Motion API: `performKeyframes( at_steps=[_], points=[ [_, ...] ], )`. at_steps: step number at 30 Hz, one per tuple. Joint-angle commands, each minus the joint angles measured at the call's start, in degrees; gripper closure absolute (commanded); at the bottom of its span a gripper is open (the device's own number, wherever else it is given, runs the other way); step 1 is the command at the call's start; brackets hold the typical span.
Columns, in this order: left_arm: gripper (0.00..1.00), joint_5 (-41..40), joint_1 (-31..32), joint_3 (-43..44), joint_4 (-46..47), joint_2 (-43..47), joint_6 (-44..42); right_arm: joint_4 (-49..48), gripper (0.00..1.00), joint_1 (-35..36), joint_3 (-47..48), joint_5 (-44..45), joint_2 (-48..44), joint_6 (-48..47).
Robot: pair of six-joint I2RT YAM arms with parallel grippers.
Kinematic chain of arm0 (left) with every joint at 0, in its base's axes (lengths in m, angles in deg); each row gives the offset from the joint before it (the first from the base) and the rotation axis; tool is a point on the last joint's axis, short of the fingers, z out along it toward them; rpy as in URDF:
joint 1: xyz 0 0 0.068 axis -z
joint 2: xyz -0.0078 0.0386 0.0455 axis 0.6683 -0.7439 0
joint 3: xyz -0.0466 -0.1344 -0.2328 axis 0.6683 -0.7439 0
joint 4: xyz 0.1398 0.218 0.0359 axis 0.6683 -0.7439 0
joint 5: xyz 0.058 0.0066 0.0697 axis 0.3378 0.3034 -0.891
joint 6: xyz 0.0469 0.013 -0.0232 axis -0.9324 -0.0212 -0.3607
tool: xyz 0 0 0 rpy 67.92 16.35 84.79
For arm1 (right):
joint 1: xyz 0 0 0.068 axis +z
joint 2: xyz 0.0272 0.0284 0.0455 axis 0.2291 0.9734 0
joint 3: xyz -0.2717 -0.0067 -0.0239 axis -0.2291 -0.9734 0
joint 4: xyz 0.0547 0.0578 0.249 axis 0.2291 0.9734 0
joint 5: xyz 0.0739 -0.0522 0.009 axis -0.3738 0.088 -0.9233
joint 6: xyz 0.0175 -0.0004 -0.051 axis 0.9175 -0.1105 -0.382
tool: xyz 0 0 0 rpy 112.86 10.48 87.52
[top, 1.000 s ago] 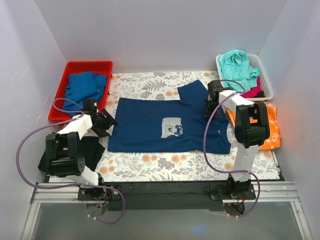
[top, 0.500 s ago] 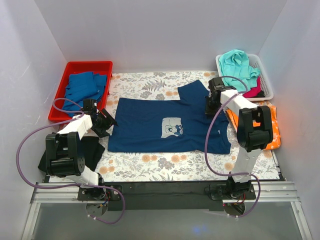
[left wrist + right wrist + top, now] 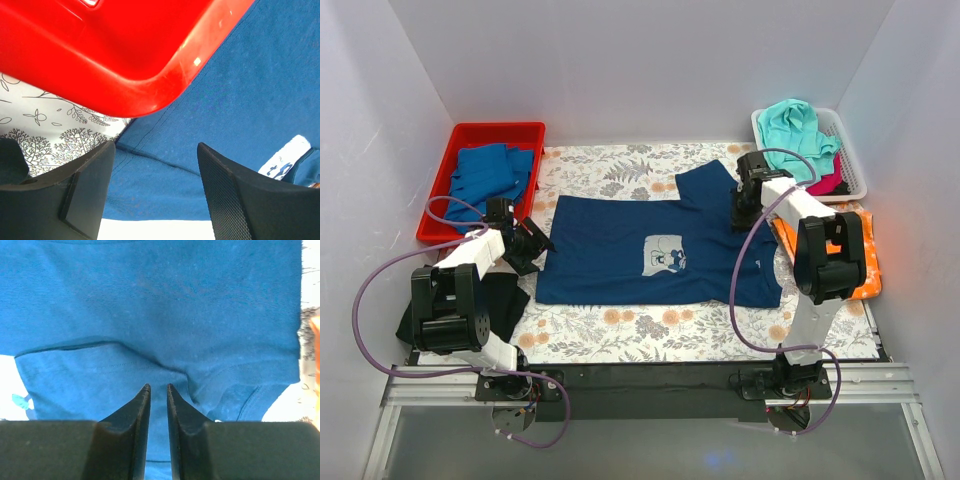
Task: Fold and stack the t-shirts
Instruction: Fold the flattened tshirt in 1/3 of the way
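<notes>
The navy t-shirt (image 3: 610,250) with a pale square print (image 3: 665,255) lies spread flat on the floral mat (image 3: 620,325). My left gripper (image 3: 540,247) is open at the shirt's left edge, with the cloth edge (image 3: 165,185) showing between its fingers; nothing is held (image 3: 156,165). My right gripper (image 3: 740,222) hovers over the shirt's right sleeve area. In the right wrist view its jaws (image 3: 158,387) stand almost together, a thin gap left, over creased navy cloth (image 3: 150,300), with nothing between them.
A red bin (image 3: 525,132) at back left holds mid-blue shirts (image 3: 485,175); its corner (image 3: 125,50) is close above my left gripper. A white basket (image 3: 855,165) at back right holds teal (image 3: 795,130) and pink cloth. An orange shirt (image 3: 860,255) lies right, a black one (image 3: 505,300) left.
My right gripper has moved a little upward over the sleeve. The left arm and the shirt have not moved.
</notes>
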Motion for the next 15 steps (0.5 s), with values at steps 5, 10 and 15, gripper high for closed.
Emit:
performKeyframes(
  at_steps=[5, 10, 15],
  points=[
    [0.35, -0.4, -0.1, 0.0, -0.1, 3.1, -0.6, -0.2, 0.74, 0.2, 1.8, -0.6, 3.9, -0.7],
    [0.35, -0.5, -0.1, -0.2, -0.2, 3.1, -0.6, -0.9, 0.76, 0.2, 1.6, -0.7, 5.6, -1.0],
    [0.35, -0.5, -0.1, -0.3, -0.3, 3.1, -0.7, -1.3, 0.95, 0.2, 1.3, -1.0, 6.2, -0.5]
  ],
)
